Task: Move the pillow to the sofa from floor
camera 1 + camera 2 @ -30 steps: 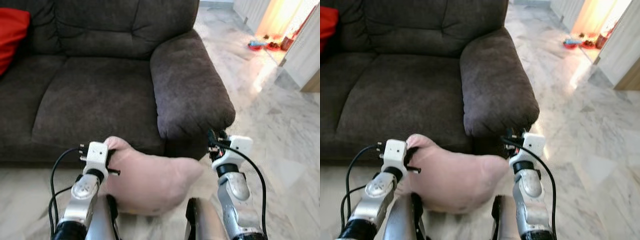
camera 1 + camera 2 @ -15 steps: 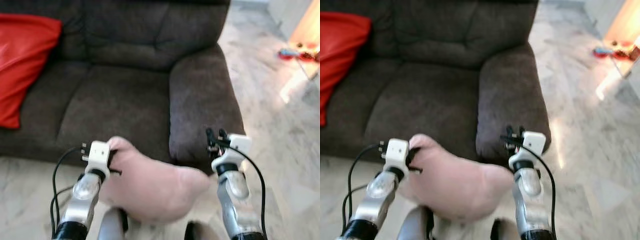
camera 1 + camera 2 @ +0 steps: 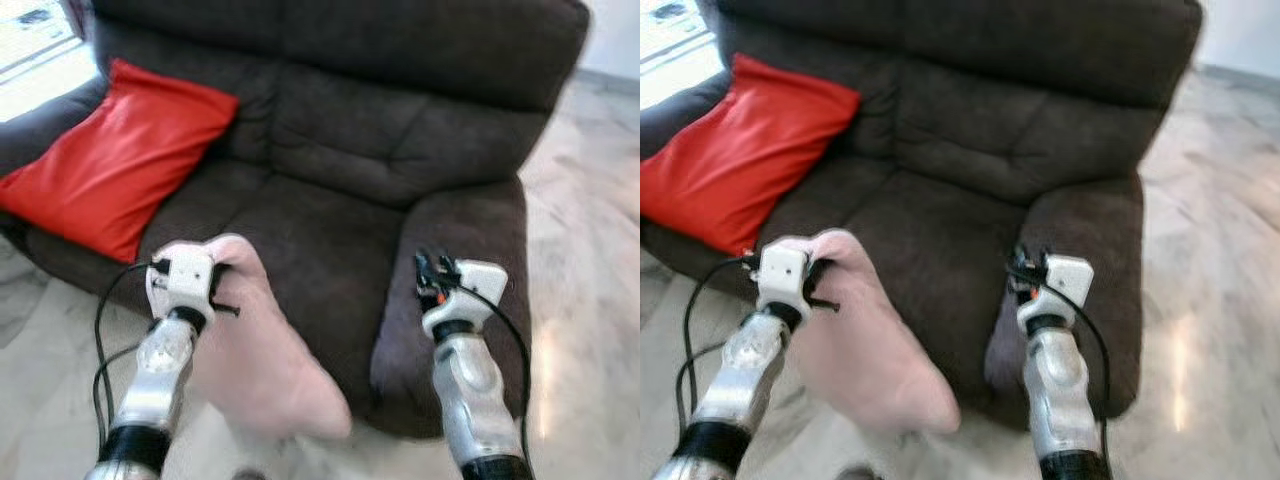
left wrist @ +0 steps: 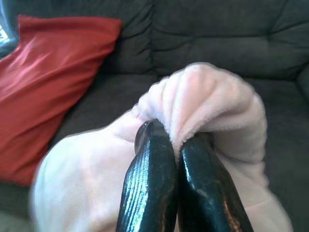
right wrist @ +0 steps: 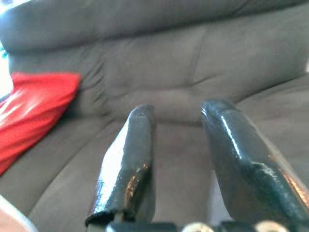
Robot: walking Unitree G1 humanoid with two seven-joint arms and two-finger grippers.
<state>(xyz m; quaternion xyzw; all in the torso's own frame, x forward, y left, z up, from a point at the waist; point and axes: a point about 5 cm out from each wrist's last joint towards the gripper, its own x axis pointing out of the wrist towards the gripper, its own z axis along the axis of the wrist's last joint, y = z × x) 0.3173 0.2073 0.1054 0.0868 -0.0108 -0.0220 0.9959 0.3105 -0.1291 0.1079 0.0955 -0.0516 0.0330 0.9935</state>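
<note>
Two black fingers of the left gripper (image 4: 176,145) pinch a fold of the pink pillow (image 3: 265,365), which hangs near the sofa (image 3: 400,150) seat's front edge, its lower end blurred. Right gripper (image 5: 178,145) hovers spread and empty before the right armrest. A red cushion (image 3: 110,160) leans far left.

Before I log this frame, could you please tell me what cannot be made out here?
- Pink pillow: its lower end is blurred in the eye views; in the left wrist view the left gripper covers the pinched fold.
- Red cushion: its far corner is cut off by the frame edge.
- Sofa: its left end lies beyond the edge.
- Right gripper: open, holding nothing.
</note>
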